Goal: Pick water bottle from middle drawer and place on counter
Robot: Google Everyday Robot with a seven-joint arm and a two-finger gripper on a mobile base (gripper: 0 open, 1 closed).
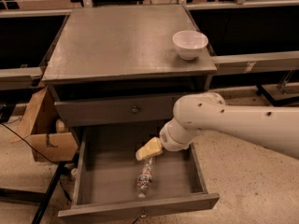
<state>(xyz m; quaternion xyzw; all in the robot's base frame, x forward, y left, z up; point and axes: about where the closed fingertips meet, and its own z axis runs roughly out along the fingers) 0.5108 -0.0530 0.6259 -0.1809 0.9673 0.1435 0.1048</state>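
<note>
White-shelled, our arm (233, 122) comes in from the right, bends at a bulky rounded joint over the right wall of the middle drawer (105, 171), and angles down and to the left. At its end the yellowish gripper (149, 148) hangs inside the open drawer, just above the far end of the water bottle (145, 177); it is spread, but we cannot tell whether it touches the bottle. The bottle lies flat on the drawer floor, its long axis running nearly front to back, near end leaning slightly left. On the counter (117, 41) above stands a white bowl (190, 43), near the right front corner.
</note>
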